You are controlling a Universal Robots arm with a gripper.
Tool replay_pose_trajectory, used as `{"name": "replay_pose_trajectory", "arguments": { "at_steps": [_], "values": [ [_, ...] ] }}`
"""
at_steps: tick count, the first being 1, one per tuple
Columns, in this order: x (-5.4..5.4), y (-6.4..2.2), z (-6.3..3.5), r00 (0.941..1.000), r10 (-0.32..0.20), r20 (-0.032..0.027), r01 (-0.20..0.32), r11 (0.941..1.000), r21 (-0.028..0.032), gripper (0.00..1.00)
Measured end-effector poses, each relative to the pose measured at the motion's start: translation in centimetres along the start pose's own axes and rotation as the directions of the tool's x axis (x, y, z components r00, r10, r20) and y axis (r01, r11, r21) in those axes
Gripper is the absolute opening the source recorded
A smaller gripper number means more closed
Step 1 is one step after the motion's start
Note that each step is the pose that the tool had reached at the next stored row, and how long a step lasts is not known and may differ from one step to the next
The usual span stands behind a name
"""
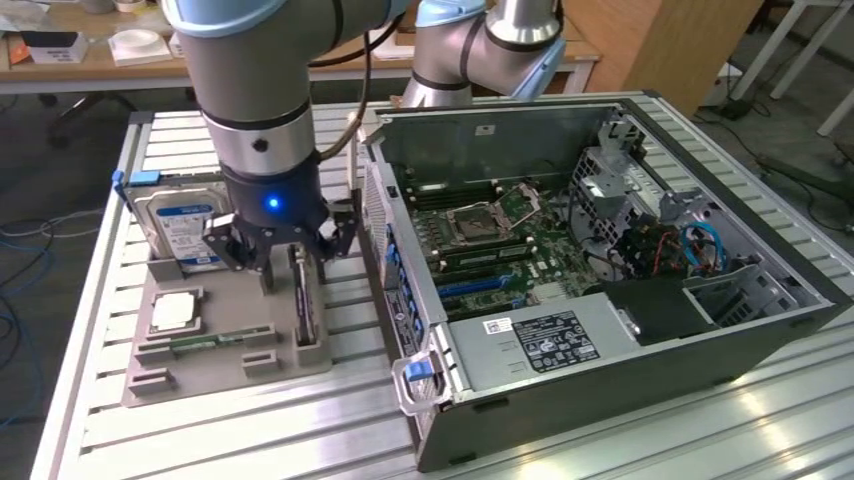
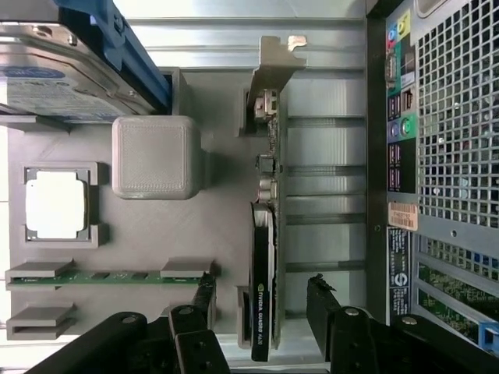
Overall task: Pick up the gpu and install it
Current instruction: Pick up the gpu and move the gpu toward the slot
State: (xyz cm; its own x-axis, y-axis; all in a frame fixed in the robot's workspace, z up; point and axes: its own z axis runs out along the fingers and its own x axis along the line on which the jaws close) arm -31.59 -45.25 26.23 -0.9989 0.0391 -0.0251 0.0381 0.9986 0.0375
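Two spread fingers (image 2: 326, 308) either side of the upright gpu (image 2: 263, 312), arm (image 1: 254, 110) vertical above it.

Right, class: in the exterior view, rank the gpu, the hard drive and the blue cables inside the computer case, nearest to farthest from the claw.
1. gpu, standing in the holder directly under the open claw.
2. hard drive, upright, toward the exterior view's left.
3. blue cables, inside the case, exterior view's right.
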Motion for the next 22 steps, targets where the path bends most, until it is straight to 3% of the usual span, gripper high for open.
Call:
{"name": "replay_pose_trajectory", "arguments": {
  "at_steps": [11,22],
  "values": [
    [0.0,-0.34,1.87,1.0000,0.000,0.0000,0.000,1.0000,0.0000,0.59],
    [0.1,-0.40,2.89,1.0000,0.000,-0.0001,0.000,1.0000,0.0002,0.59]
  ]
}}
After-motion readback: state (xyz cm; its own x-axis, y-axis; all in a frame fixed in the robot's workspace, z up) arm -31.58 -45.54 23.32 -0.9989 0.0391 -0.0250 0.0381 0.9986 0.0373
